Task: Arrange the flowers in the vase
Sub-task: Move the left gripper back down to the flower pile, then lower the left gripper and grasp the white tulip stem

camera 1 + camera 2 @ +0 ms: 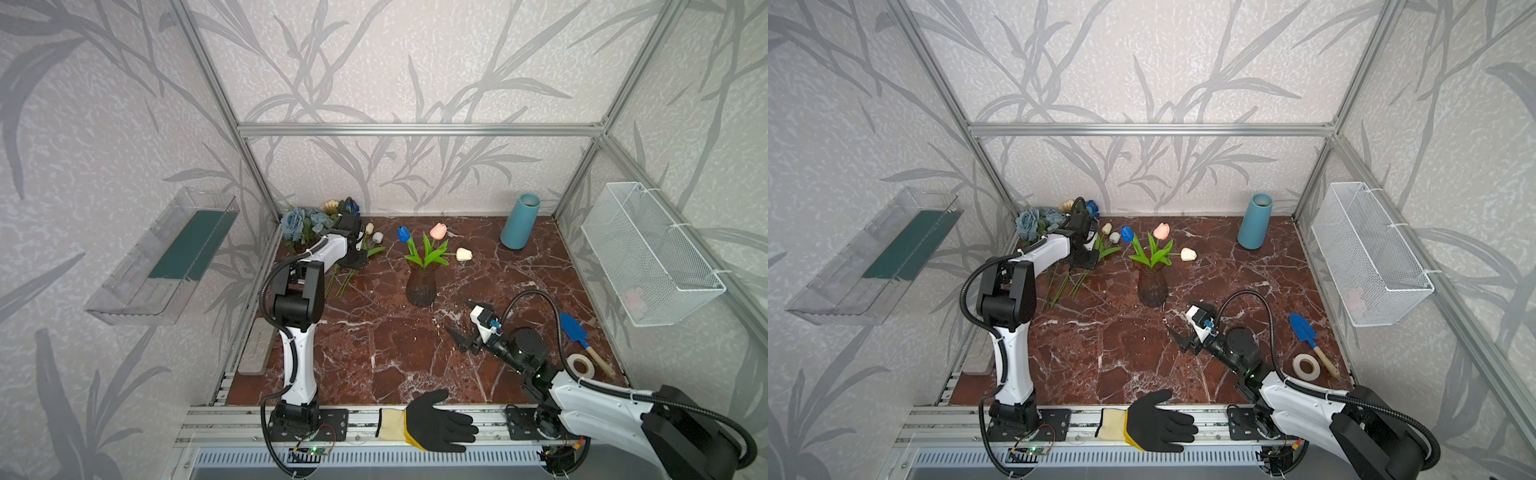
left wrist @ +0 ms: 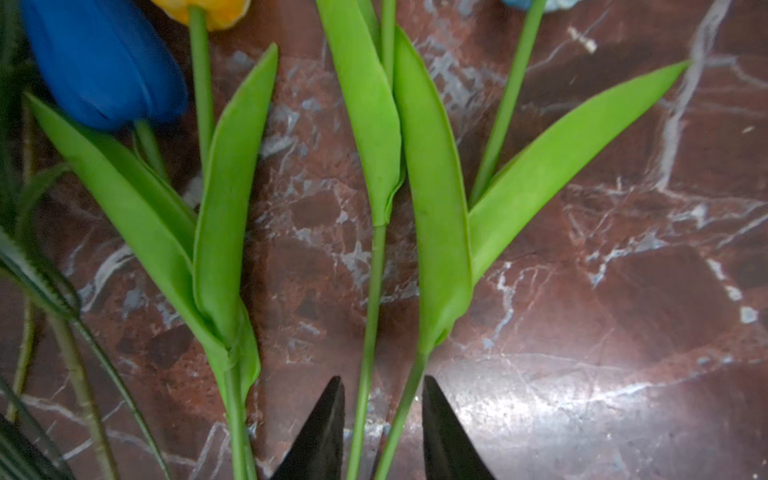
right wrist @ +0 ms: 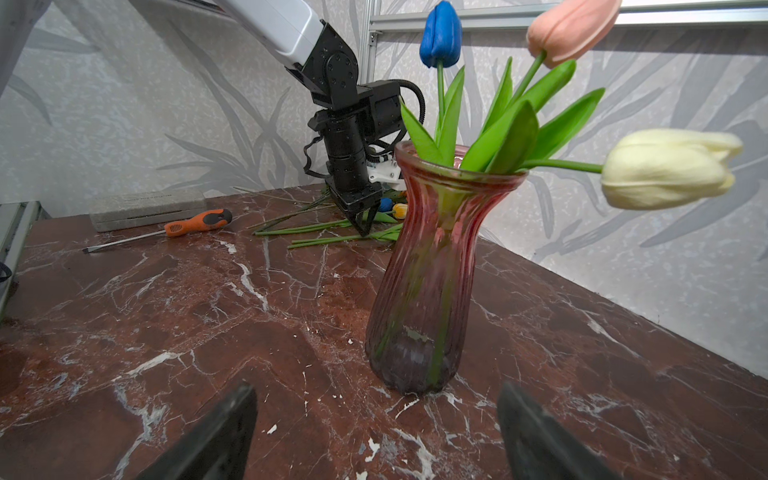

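Tulip stems inside left tool

Both top views look down over the whole table; wrist views sit close to it.

I can't tell whether my left gripper actually pinches the two stems between its fingers; the wrist camera's edge cuts them off there.

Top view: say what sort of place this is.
Probably a robot test cell dressed as a room: aluminium frame lined with wallpaper, marble-look tabletop, left arm and right arm bolted to a front rail.
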`<state>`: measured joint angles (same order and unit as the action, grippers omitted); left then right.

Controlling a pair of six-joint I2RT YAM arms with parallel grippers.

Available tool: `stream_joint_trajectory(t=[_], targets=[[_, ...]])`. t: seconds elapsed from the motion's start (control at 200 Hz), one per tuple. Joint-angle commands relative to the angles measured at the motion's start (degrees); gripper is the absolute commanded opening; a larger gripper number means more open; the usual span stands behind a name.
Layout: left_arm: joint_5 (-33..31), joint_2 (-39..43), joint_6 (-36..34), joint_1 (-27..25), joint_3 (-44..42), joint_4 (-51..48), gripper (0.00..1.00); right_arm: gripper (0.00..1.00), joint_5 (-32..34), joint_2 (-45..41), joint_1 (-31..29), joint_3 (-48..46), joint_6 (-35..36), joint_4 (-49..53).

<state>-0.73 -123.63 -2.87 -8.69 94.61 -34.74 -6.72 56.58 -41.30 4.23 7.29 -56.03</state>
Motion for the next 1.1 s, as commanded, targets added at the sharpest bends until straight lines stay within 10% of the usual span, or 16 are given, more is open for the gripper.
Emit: stream_joint_trajectory(t=[0.0, 0.61, 1.095], targets=[[1.24, -2.22, -0.44, 0.51, 5.51, -4.4, 0.35, 0.91, -0.49, 0.11, -0.27, 1.1, -0.17, -3.12], [3.81, -19.3, -1.65, 0.59, 34.34, -16.59, 0.4, 0.91, -0.48, -5.7, -0.27, 0.35, -0.33, 1.12], [2.72, -23.46, -0.77, 0.51, 37.58, -21.47, 0.38, 0.91, -0.67, -5.96, -0.27, 0.34, -0.17, 1.34]])
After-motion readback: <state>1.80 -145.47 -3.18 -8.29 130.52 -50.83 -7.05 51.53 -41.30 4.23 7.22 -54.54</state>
